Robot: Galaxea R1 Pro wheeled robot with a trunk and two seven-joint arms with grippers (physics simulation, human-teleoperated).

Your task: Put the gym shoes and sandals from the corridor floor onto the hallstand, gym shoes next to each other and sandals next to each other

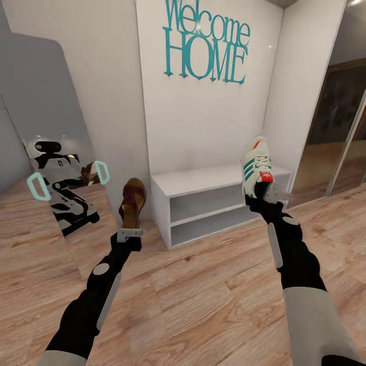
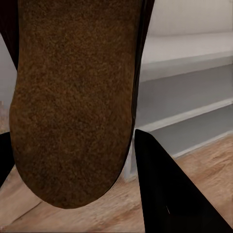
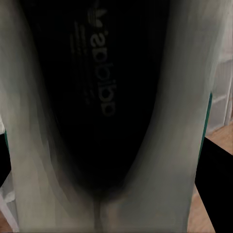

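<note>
My left gripper (image 1: 129, 235) is shut on a dark brown sandal (image 1: 133, 202), held upright in the air just left of the white hallstand (image 1: 203, 179). Its brown sole (image 2: 73, 102) faces the left wrist camera, a dark finger (image 2: 170, 194) on each side of it. My right gripper (image 1: 268, 194) is shut on a white gym shoe (image 1: 256, 165) with green stripes and a red tongue patch. That shoe stands toe-up above the hallstand's right end. Its dark insole (image 3: 102, 87) fronts the right wrist view.
The hallstand stands against a white wall with teal "Welcome HOME" lettering (image 1: 206, 43). A leaning mirror (image 1: 61, 168) at the left reflects the robot. A dark doorway (image 1: 335, 127) opens at the right. Wood-plank floor (image 1: 203, 295) spreads in front.
</note>
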